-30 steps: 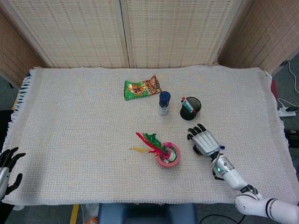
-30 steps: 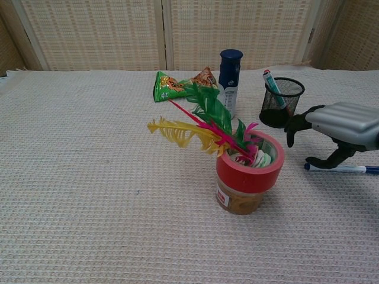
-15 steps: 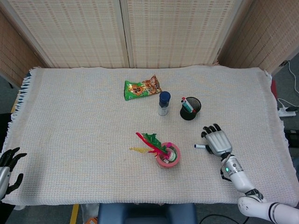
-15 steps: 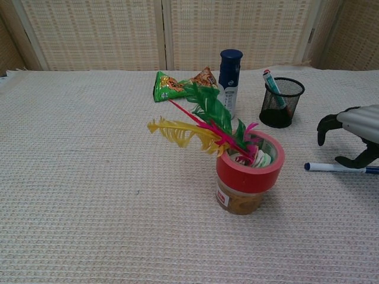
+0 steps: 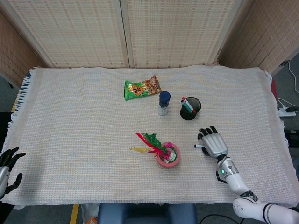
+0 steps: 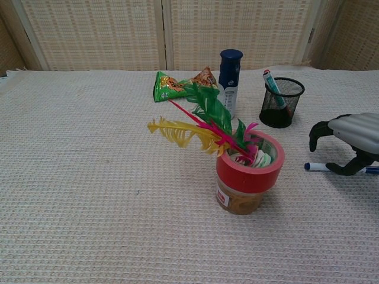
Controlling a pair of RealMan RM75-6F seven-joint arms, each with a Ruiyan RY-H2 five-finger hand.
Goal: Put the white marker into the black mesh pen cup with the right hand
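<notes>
Chest view: your right hand [image 6: 349, 133] arches, fingers apart and empty, directly over the white marker [image 6: 317, 167], which lies flat, long axis three-to-nine; black mesh pen cup [image 6: 281, 102] waits near eleven o'clock beyond.

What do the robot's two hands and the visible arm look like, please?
The right hand has a ribbed silver back and black fingers; its silver forearm carries a small green light and ends in a white segment with a black ring. The left hand, at the frame edge, shows black fingers.

White marker [image 6: 318, 167] blue-capped, black mesh pen cup [image 6: 281, 102], red-taped jar [image 6: 249, 176], cream waffle-weave cloth [image 6: 89, 177]
</notes>
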